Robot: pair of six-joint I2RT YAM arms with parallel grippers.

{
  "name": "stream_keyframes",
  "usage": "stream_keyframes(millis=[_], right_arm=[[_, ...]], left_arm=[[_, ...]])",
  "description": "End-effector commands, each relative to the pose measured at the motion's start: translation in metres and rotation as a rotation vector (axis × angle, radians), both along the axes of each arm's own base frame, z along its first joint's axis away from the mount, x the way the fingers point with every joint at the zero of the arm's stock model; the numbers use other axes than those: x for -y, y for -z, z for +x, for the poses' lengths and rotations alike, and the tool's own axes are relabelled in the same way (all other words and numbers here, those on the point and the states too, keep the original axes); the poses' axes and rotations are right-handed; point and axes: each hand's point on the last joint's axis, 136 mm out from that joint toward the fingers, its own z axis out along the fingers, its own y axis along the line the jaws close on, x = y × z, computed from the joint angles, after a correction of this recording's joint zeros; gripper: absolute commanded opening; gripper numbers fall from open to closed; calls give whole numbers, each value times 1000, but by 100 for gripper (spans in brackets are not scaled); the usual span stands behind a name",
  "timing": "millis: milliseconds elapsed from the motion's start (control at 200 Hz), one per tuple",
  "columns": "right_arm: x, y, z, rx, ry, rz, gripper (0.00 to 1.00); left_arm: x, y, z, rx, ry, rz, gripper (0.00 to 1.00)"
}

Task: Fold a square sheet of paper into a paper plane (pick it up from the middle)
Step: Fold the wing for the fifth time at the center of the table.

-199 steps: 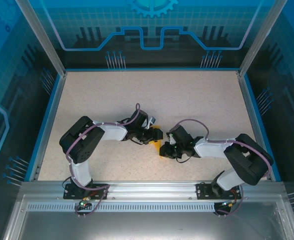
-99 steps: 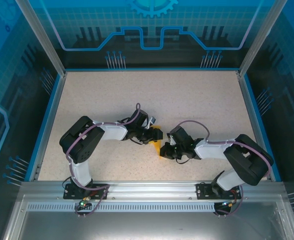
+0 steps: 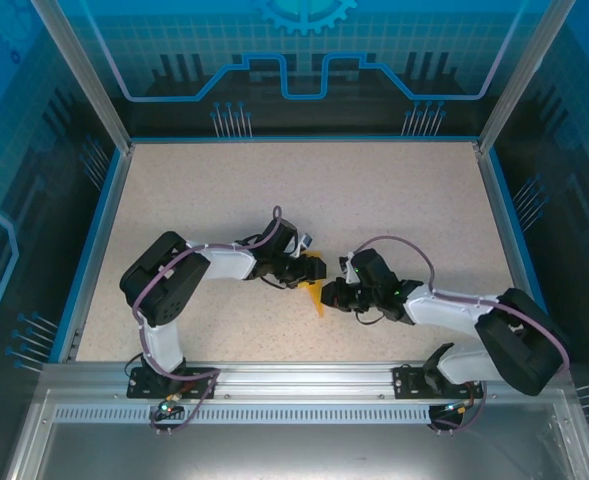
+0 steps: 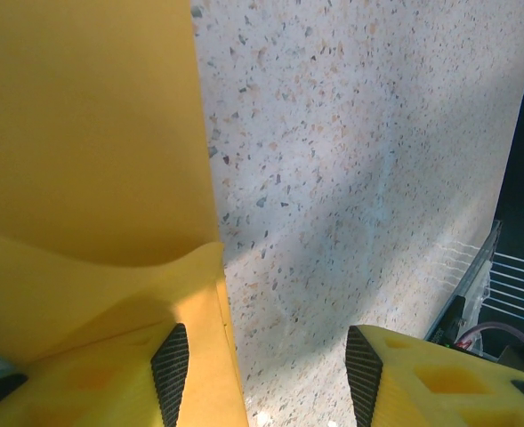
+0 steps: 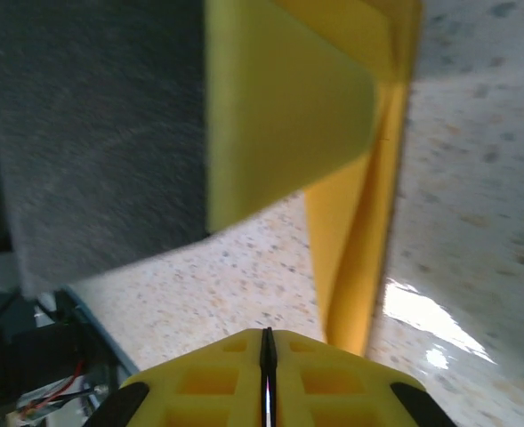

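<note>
The orange-yellow sheet of paper [image 3: 317,283] lies partly folded on the speckled table between the two grippers, tapering to a narrow tip at its near end. My left gripper [image 3: 301,270] stands open at the paper's left side. In the left wrist view the paper [image 4: 92,133] rests against the left finger [image 4: 170,374], with bare table between the jaws of the left gripper [image 4: 267,374]. My right gripper [image 3: 334,297] sits just right of the paper, shut with nothing seen between its fingers. In the right wrist view a raised fold of paper [image 5: 359,240] stands ahead of the right gripper [image 5: 266,356].
The left gripper's yellow finger [image 5: 279,107] and grey body [image 5: 84,133] loom close in front of the right wrist camera. Blue-edged walls [image 3: 99,220] ring the table, and a metal rail [image 3: 294,375] runs along the near edge. Open tabletop [image 3: 304,190] stretches behind both arms.
The right arm has swung its elbow out to the right and lower, with its gripper staying beside the paper. The paper now looks narrower. The left arm has not moved.
</note>
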Motion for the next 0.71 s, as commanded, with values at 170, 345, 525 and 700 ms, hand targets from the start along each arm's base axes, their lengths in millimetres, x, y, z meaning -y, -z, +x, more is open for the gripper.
stream_keyframes(millis=[170, 345, 525, 700], right_arm=[[-23, 6, 18, -30, 3, 64, 9], [-4, 37, 3, -103, 24, -33, 9], [11, 62, -18, -182, 20, -80, 9], [23, 70, -29, -208, 32, -111, 9]], left_arm=[[-5, 19, -8, -56, 9, 51, 53], [-6, 20, -8, -56, 10, 57, 53], [-6, 23, -8, -62, 10, 63, 53], [-6, 23, -8, -61, 11, 65, 53]])
